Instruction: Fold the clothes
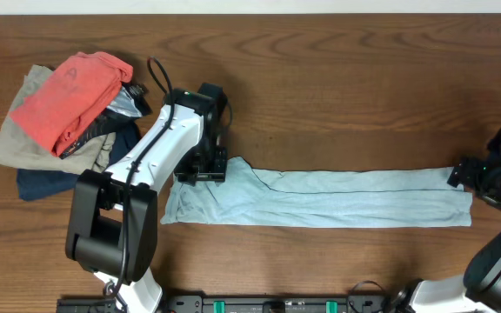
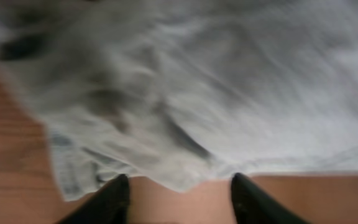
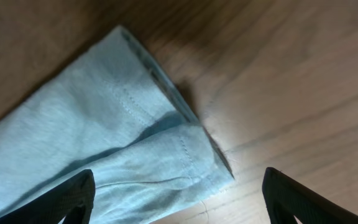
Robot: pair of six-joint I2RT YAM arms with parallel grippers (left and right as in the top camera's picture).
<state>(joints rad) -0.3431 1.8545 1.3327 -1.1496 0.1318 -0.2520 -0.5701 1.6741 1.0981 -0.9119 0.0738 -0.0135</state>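
The light-blue garment [image 1: 320, 198] lies flat on the wooden table [image 1: 364, 78] as a long narrow strip. Its long axis runs left to right, with the broader end to the left and the hemmed narrow end to the right. It sits toward the near half of the table, between the two arms.

The left gripper [image 1: 200, 174] hangs over the far corner of the left end. In the blurred left wrist view its fingers [image 2: 114, 199] stand apart with bare wood between them, and the cloth edge is just beyond their tips.

The right gripper [image 1: 464, 178] is at the far corner of the right end. Its fingers [image 3: 61, 199] are spread wide, the hemmed corner lies between them, and nothing is gripped.

At the far left, well apart from the strip, a coral-red garment [image 1: 76, 96] rests on beige [image 1: 16, 139] and navy [image 1: 50, 183] ones
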